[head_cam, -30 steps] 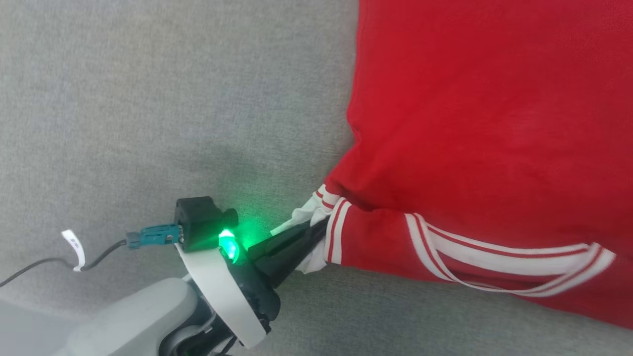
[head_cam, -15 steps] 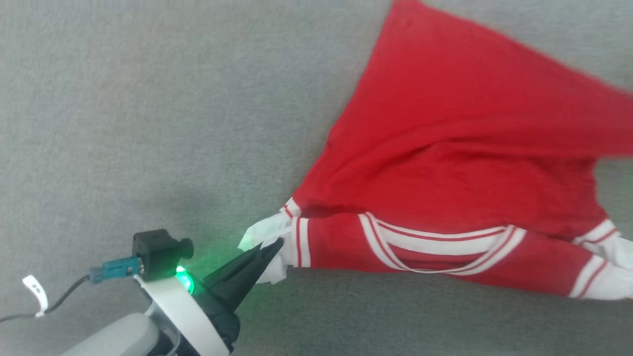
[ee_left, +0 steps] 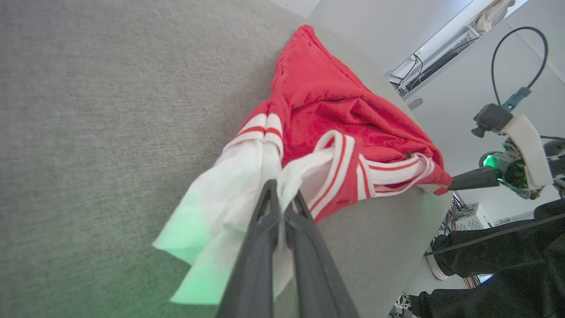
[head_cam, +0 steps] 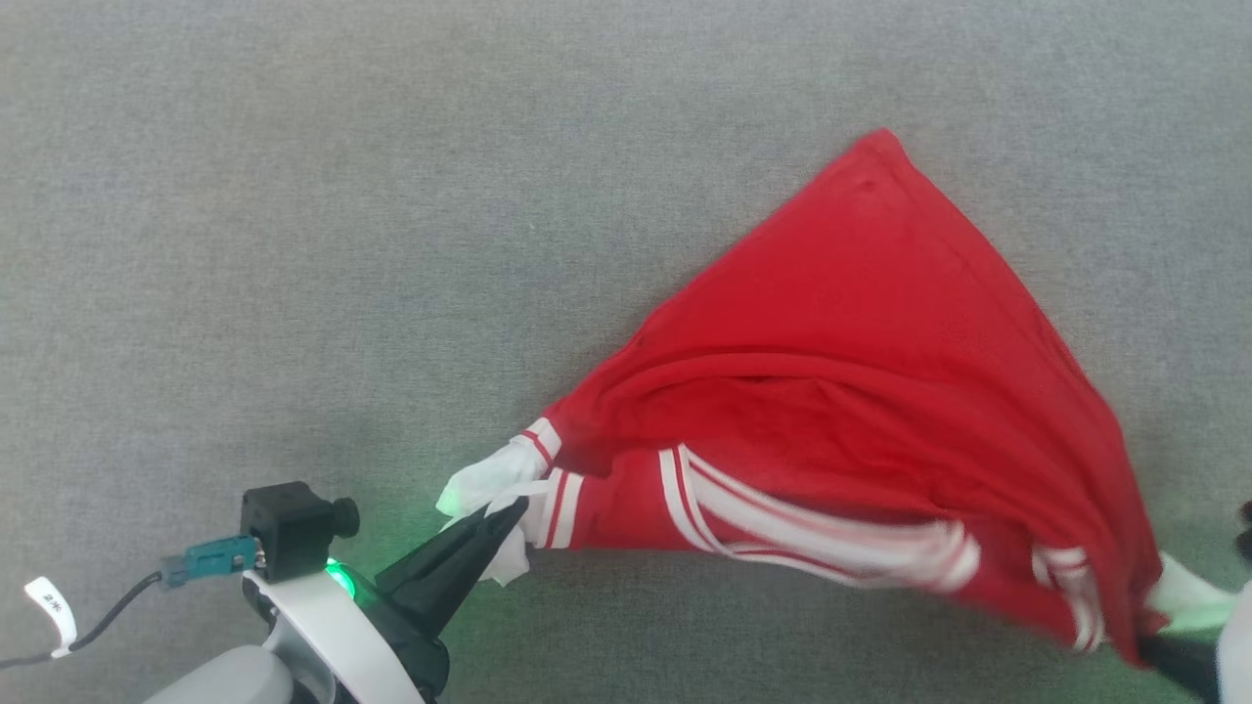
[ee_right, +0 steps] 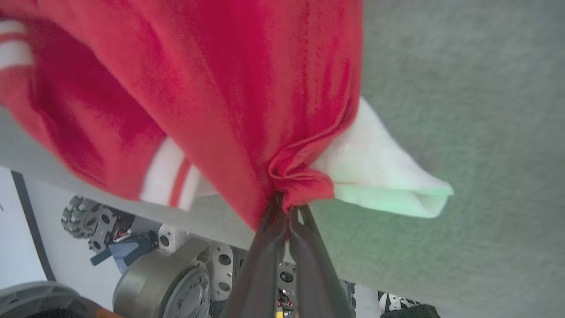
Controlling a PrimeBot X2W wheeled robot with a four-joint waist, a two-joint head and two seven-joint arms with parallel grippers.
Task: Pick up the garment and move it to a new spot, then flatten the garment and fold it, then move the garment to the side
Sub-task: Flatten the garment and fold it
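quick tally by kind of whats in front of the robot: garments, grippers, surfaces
garment: 1
grippers: 2, the left gripper and the right gripper, each shut on the garment
grey surface: 1
total: 4

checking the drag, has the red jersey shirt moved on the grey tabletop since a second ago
Yes: the red jersey shirt slid toward the robot; bare grey tabletop now shows beyond its far corner.
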